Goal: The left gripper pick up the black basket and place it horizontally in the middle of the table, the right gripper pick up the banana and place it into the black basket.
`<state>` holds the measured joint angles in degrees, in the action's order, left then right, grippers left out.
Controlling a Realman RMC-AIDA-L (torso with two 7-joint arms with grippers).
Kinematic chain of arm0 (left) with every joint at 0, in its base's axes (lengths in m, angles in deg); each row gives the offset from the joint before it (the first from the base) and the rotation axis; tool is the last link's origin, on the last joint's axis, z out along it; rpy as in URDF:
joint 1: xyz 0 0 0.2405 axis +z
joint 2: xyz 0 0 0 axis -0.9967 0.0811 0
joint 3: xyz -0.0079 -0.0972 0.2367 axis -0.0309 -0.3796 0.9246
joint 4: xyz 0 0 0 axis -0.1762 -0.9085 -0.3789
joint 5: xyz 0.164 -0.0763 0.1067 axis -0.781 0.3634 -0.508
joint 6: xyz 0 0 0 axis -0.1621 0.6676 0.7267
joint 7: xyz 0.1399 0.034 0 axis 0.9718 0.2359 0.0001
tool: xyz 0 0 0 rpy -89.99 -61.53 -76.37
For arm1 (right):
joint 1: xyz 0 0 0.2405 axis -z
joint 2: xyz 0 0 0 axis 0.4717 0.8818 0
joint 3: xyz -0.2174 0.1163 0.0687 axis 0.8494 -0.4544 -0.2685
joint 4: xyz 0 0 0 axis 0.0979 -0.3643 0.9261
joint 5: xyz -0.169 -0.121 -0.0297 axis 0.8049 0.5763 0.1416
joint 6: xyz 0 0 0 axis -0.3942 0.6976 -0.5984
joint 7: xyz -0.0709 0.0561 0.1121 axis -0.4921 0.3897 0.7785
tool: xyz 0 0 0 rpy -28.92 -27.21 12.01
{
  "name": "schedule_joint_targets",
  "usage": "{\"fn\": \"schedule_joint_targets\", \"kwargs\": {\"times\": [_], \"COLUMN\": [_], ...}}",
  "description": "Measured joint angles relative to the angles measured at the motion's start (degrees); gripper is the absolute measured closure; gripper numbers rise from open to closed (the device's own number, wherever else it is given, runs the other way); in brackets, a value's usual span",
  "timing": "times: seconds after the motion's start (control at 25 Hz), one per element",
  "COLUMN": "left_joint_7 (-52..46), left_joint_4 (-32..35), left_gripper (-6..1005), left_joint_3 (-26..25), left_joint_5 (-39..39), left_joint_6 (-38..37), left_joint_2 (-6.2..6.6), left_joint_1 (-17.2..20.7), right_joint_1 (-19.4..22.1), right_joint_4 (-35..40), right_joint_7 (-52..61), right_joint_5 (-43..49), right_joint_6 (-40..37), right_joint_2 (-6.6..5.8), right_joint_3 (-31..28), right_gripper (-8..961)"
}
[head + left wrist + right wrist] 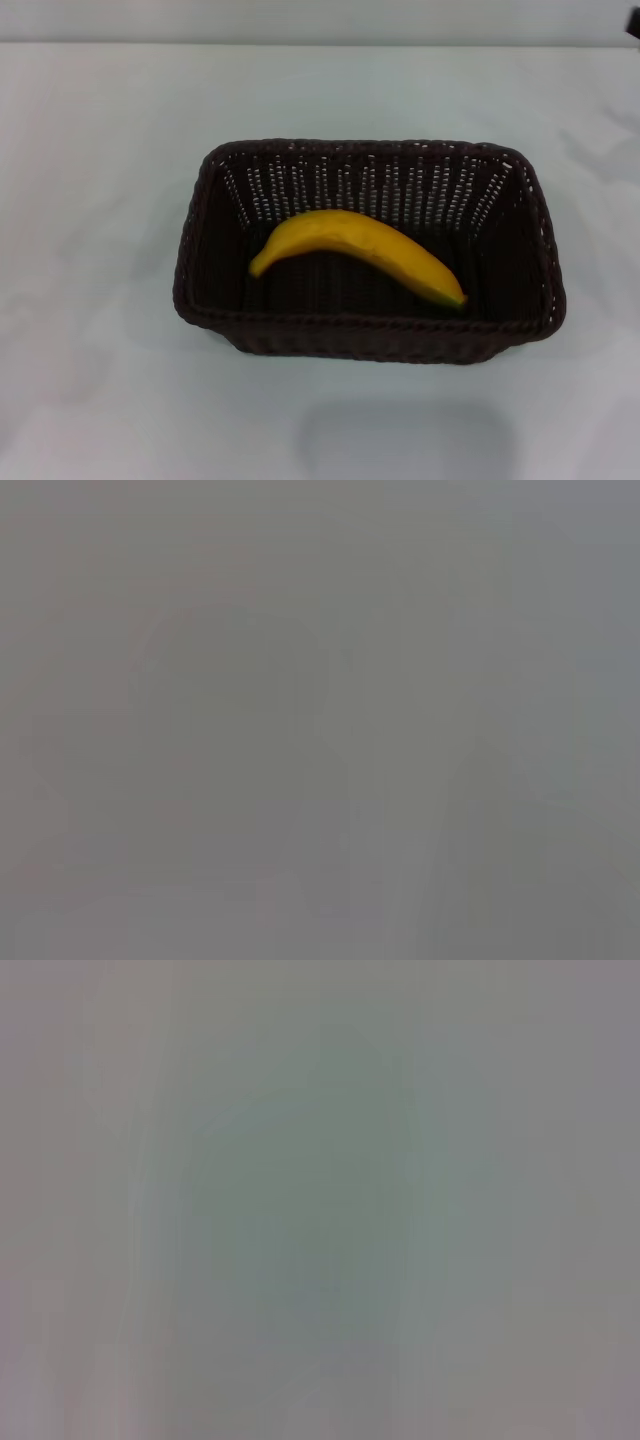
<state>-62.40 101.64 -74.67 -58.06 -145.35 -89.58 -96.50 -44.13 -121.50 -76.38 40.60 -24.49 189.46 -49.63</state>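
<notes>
From my seat the banana (355, 252) is lying inside the black basket (365, 335), curved across its floor, and the basket sits long side across, about mid-table (90, 150) (so both placements look done to me). Neither the left gripper nor the right gripper shows in the head view, and both wrist views are just blank haze, so I can't tell what the fingers are doing. If anything's left, I'd keep both arms high and well apart from the basket's rim so nothing gets nudged.
</notes>
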Motion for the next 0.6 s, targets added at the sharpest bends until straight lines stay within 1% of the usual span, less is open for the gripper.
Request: {"fn": "schedule_joint_targets", "kwargs": {"times": [0.04, 0.08, 0.12, 0.16, 0.24, 0.36, 0.48, 0.6], "left_joint_7": [0.7, 0.7, 1.2, 2.5, 3.5, 6.5, 9.7, 11.9], "left_joint_4": [-0.8, -0.8, -1.6, -3.0, -3.7, -5.1, -6.0, -6.5], "left_gripper": [323, 306, 290, 273, 240, 179, 112, 112], "left_joint_3": [-1.3, -1.3, -2.6, -4.6, -5.2, -5.8, -5.8, -5.9], "left_joint_5": [0.0, 0.0, -0.1, -0.4, -0.4, -0.3, -0.3, -0.3], "left_joint_6": [0.3, 0.3, 0.6, 2.7, 4.2, 7.3, 9.5, 11.2], "left_joint_2": [-0.2, -0.2, -0.37, -1.06, -1.55, -2.58, -3.59, -4.22], "left_joint_1": [0.0, 0.0, 0.0, 0.3, 0.5, 0.9, 1.1, 1.2], "right_joint_1": [-1.0, -1.0, -1.3, -1.5, -1.6, -1.3, -1.3, -1.1], "right_joint_4": [8.6, 8.6, 11.5, 14.7, 19.3, 24.1, 26.2, 28.8], "right_joint_7": [-9.6, -9.6, -13.5, -17.1, -21.7, -24.4, -24.8, -27.0], "right_joint_5": [-6.6, -6.6, -9.3, -12.4, -17.5, -22.1, -23.7, -25.7], "right_joint_6": [0.7, 0.7, 0.8, 0.9, 1.2, 1.4, 0.9, 0.1], "right_joint_2": [0.08, 0.08, 0.13, 0.13, 0.17, 0.29, 0.3, 0.27], "right_joint_3": [-1.7, -1.7, -2.0, -2.2, -2.3, -2.3, -2.5, -2.6], "right_gripper": [169, 169, 169, 169, 168, 168, 168, 168]}}
